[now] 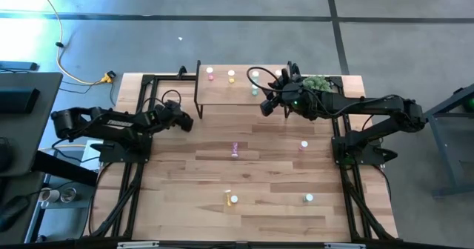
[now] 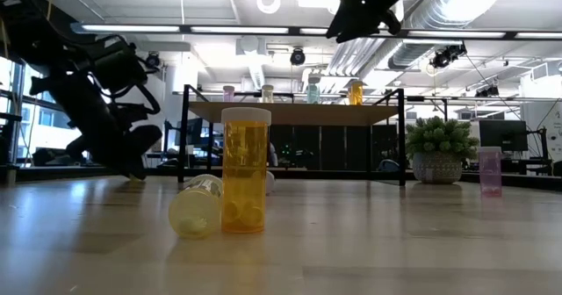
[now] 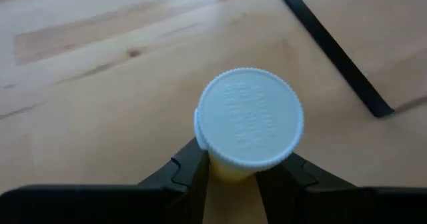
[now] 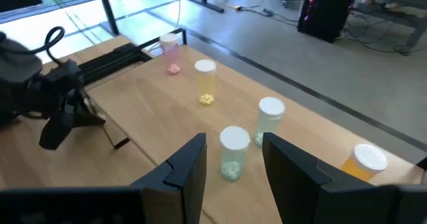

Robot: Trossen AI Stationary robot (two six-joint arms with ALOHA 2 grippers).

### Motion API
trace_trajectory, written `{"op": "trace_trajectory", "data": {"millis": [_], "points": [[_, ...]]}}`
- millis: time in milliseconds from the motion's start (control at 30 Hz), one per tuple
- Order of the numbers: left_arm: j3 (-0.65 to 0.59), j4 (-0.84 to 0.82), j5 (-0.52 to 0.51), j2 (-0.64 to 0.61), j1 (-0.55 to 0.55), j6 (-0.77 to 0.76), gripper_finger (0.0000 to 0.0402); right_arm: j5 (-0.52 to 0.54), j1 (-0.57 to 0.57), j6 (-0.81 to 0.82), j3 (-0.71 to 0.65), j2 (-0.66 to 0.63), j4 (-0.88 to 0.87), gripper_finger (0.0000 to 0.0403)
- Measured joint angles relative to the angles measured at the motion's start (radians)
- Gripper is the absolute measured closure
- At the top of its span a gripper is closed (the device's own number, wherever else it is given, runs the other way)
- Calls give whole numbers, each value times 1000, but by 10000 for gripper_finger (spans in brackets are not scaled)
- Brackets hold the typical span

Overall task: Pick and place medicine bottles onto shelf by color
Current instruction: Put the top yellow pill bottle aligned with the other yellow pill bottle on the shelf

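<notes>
Spanning most of the high view, the tabletop [image 1: 192,197] carries the shelf [image 1: 222,93] at its far edge, a light-wood board on black legs, with a potted plant [image 1: 317,81] beside it on the right.

Left arm: the left gripper [image 3: 233,177] sits low over the tabletop near the shelf's left legs. Its fingers [image 3: 190,171] are clamped on a yellow bottle [image 3: 248,127], one on each side of the body just under the cap. The bottle stands upright, long axis vertical, white cap toward the wrist camera. Raised lettering on the cap is present but not legible.

Right arm: the right gripper [image 4: 230,161] hangs above the shelf's right half. Its fingers stand apart and hold nothing. A green bottle [image 4: 232,151] stands upright on the shelf between them as seen from the wrist, lower down and not touched.

Shelf contents, all upright with caps up: a pink bottle [image 4: 169,54], a second yellow bottle [image 4: 205,81], another green bottle [image 4: 269,121] and an orange bottle [image 4: 363,163].

Loose on the tabletop: an orange bottle standing upright [image 2: 245,170] with a pale yellow bottle [image 2: 198,207] on its side touching it, long axis level, cap away from the low camera. A pink bottle [image 2: 490,170] stands well apart to the right.
</notes>
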Motion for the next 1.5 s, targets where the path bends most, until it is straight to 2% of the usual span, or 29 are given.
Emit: {"op": "trace_trajectory", "data": {"millis": [367,600,933,1067,1233,1500], "points": [[197,-437,-8,-148,0,49,305,-6,0,-1,0,0,-22,265],[351,-657,-78,-203,0,70,304,-6,0,-1,0,0,-40,265],[596,-859,-83,-237,0,151,304,-53,0,-24,0,0,-45,265],[699,-918,-37,-238,-10,190,304,-100,0,-29,0,0,-45,265],[787,-919,76,-238,-53,264,304,-178,0,-43,0,0,-44,265],[810,-846,229,-229,-192,306,304,-385,0,-89,0,3,-35,265]]}}
